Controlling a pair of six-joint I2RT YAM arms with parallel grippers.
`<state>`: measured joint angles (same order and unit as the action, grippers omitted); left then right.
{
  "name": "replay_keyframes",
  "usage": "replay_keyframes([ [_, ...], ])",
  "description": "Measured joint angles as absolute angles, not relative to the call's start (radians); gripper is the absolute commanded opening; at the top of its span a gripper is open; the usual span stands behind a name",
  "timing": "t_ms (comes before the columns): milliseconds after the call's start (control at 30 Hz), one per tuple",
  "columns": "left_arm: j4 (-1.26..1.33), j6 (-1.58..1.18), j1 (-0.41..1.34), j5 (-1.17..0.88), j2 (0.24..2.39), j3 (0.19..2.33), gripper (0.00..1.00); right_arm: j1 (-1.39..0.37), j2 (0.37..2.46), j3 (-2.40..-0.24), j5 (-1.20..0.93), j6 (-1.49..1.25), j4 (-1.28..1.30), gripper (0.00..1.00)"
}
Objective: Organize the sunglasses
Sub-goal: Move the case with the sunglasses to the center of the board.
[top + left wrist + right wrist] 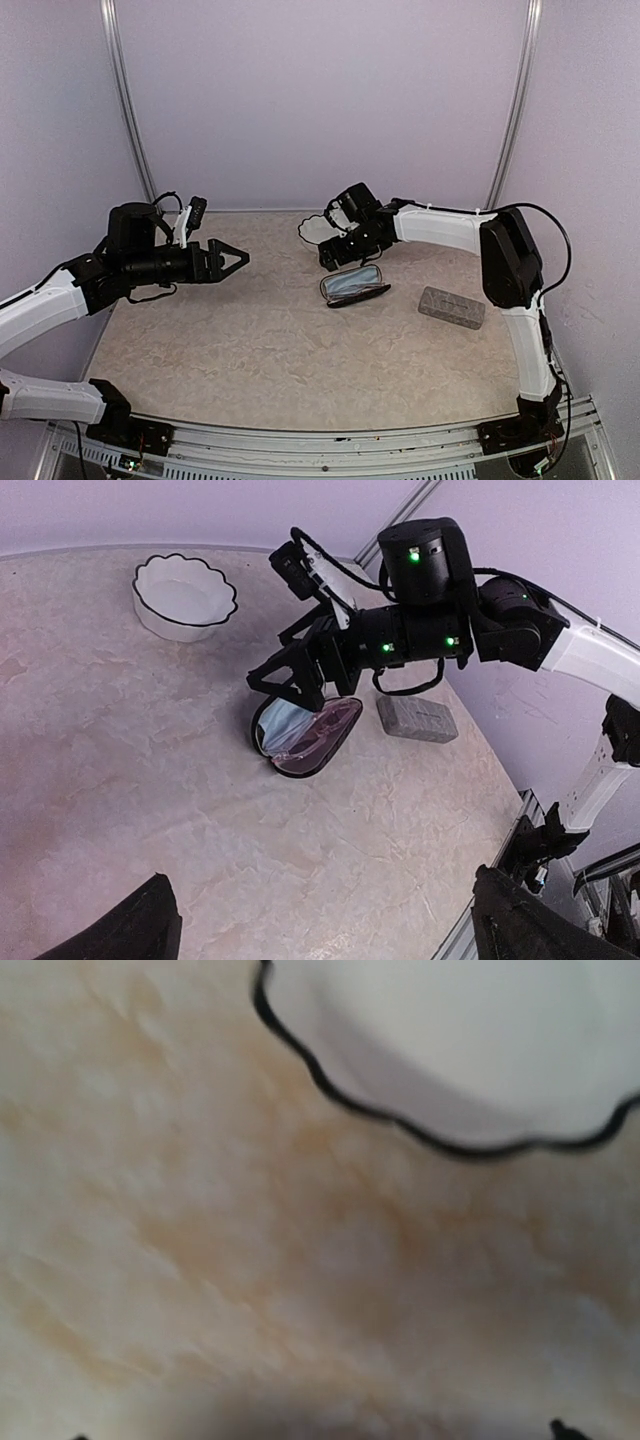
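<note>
The left arm (pixel 60 295) comes in from the left side and is held high and almost flat, pointing to the right over the counter (pixel 250 340). Its claw (pixel 235 258) is wide open and holds nothing; in its own wrist view only the two dark fingers (pixel 135 925) show, at the bottom corners. The right arm (pixel 500 270) goes up from its base on the right, bends at the elbow and reaches left across the back of the counter. Its claw (pixel 335 252) points down and is wide open too, with nothing in it. It hangs between a white bowl (pixel 313 228) with a wavy black rim and an open case (pixel 372 292). The right wrist view is blurry and shows just the bowl's rim and bare counter. The pink see-through sunglasses (pixel 315 735) lie inside the open case, just below and in front of the right claw, but the claw is not touching them. They are well apart from the left claw, off to its right. A closed grey case (pixel 451 306) sits on the counter to the right of the open one.
</note>
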<state>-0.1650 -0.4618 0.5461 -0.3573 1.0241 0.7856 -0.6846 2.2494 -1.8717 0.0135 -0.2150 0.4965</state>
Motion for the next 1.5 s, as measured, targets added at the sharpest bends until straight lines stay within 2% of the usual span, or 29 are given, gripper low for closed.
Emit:
replay_keyframes([
  [767,-0.165,-0.461,0.546,-0.354,1.013,0.785,0.99,-0.685,2.325,-1.942,0.012,-0.236,0.601,0.96],
  [1500,-0.165,-0.464,0.546,-0.353,0.976,0.785,0.99,-0.686,2.214,-1.74,-0.045,-0.257,0.524,0.94],
])
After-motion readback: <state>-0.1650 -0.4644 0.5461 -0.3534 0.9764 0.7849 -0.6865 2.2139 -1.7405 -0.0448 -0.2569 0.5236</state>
